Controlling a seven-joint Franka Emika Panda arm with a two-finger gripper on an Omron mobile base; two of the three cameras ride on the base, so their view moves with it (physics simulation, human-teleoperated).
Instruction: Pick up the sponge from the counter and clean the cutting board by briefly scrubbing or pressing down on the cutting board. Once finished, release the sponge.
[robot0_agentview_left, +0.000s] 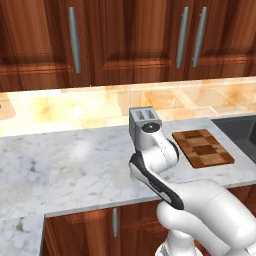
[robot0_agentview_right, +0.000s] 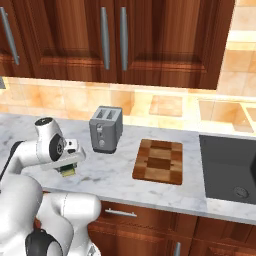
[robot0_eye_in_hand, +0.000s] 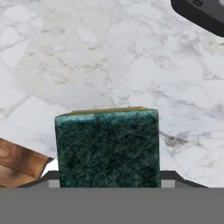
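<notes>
- Sponge (robot0_eye_in_hand: 107, 146): green scrub face fills the lower middle of the hand view, a thin yellow foam edge showing along its top. It sits right at the hand, between the dark finger tips at either side of it. In the right base view a small green-yellow block (robot0_agentview_right: 67, 171) hangs under the wrist, above the desk.
- Hand (robot0_agentview_right: 68, 169): pinching the sponge, judged from the sponge riding off the marble with the fingers against its sides.
- Desk (robot0_agentview_right: 115, 175): white veined marble below the sponge; a gap between the two appears in the right base view, so the sponge looks lifted, not resting.
- Cutting board (robot0_agentview_right: 158, 161): checkered wood slab lying flat on the desk, well apart from the sponge, beyond the toaster (robot0_agentview_right: 105, 129) toward the sink (robot0_agentview_right: 230, 172).
- Progress, as judged: pickup appears done. Left to do: carry the sponge across to the board, press or scrub briefly, then let go.
- Watch: the toaster stands near the likely path.
</notes>
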